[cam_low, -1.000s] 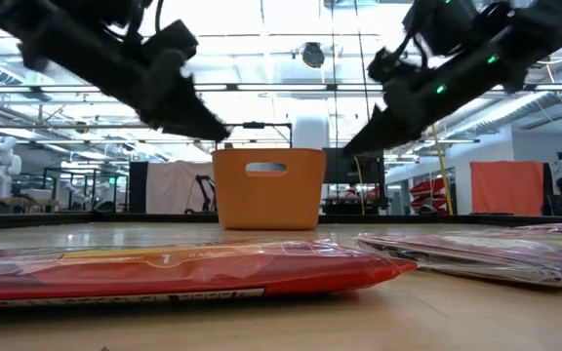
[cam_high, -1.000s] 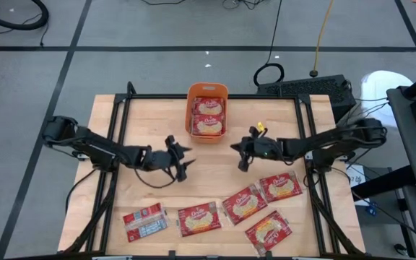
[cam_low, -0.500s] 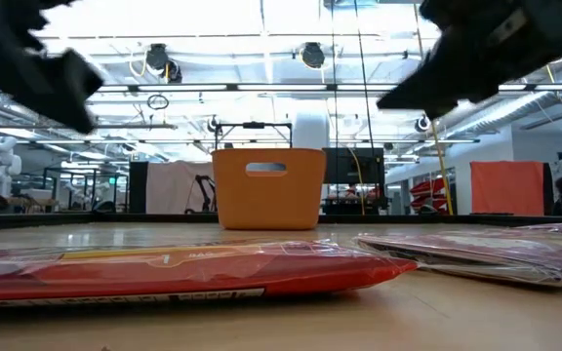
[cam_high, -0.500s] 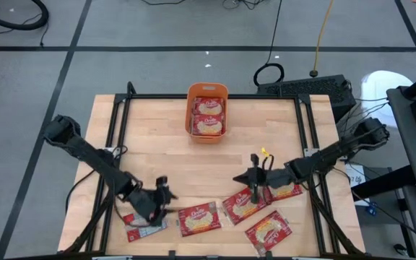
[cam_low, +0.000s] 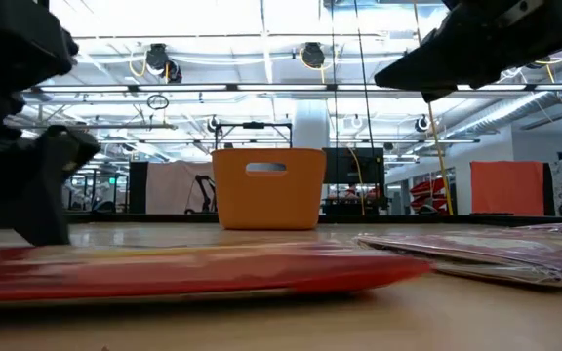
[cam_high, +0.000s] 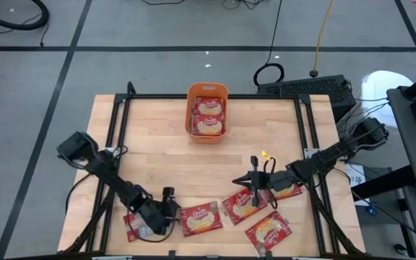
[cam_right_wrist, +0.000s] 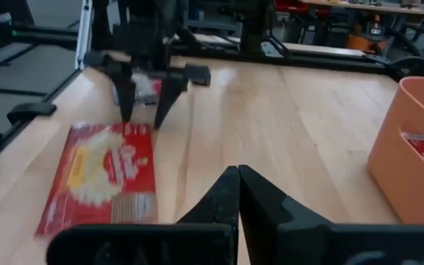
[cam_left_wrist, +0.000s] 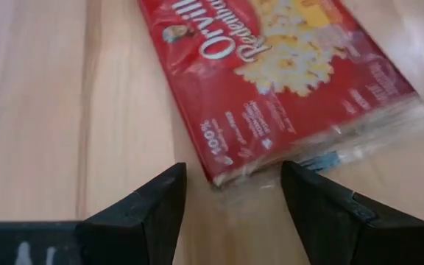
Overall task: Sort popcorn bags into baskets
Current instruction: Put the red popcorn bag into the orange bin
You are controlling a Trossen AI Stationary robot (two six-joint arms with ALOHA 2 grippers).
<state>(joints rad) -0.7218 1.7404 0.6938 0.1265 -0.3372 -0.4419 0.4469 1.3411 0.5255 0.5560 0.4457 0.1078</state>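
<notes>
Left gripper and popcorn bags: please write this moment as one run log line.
left gripper: open, low at edge of a popcorn bag, not gripping | right gripper: shut, hovering, empty | orange basket: holds bags | other bags on table

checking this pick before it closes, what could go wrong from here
The left end effector, open, straddles only the clear crimped end of a popcorn bag; closing there might slip off.

That bag lies close to the grey-faced bag, which could get nudged.

The right end effector, shut, hovers over another bag.
</notes>
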